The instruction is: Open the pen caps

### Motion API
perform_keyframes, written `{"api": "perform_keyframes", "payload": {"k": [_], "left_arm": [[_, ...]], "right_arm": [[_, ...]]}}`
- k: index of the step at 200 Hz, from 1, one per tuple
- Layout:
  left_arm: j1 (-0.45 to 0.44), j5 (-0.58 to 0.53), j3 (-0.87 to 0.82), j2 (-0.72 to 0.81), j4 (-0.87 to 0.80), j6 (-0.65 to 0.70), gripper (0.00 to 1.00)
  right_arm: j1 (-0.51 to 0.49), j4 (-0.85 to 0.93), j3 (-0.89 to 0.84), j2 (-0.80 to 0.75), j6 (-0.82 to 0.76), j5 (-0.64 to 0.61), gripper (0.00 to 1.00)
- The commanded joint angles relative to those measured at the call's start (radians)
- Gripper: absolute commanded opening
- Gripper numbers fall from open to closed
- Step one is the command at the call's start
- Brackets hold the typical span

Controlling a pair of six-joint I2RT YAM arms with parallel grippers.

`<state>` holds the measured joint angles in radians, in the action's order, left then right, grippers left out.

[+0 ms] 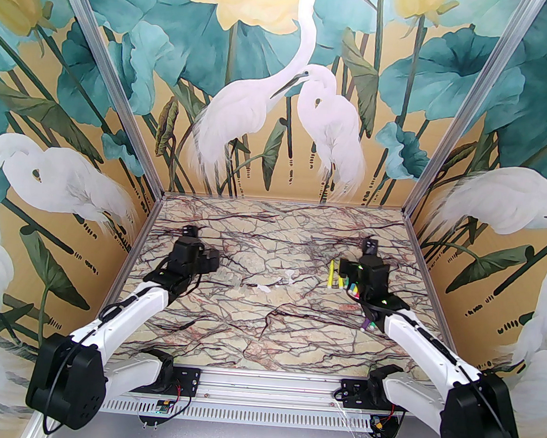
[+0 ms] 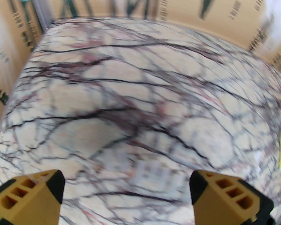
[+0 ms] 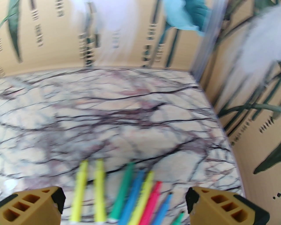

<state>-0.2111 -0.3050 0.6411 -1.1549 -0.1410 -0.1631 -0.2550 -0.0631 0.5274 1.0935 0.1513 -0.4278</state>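
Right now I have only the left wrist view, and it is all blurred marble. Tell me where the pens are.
Observer: The pens lie clustered on the right half of the table.
Operator: Report the right gripper.
Observer: The right gripper is open, with its fingers wide apart just over the pens, gripping none.
Operator: Find me loose caps.
Observer: Two pale see-through pieces lie mid-table, left of the pens. They are likely not caps, but too small to be sure.
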Motion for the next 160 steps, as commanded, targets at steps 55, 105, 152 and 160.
{"api": "perform_keyframes", "payload": {"k": [55,105,152,160], "left_arm": [[0.16,0.03,-0.203,-0.155,0.644,0.068,1.0],[0.175,0.087,-0.232,-0.302,0.95,0.167,1.0],[0.198,0.169,-0.271,-0.407,1.11,0.163,1.0],[0.207,0.178,-0.266,-0.404,1.096,0.154,1.0]], "right_arm": [[0.172,-0.605,-0.209,0.132,-0.048,0.04,0.99],[0.218,-0.832,-0.195,0.346,-0.054,0.112,0.99],[0.241,-0.858,-0.161,0.453,-0.059,0.204,0.99],[0.243,-0.859,-0.158,0.459,-0.061,0.211,0.99]]}}
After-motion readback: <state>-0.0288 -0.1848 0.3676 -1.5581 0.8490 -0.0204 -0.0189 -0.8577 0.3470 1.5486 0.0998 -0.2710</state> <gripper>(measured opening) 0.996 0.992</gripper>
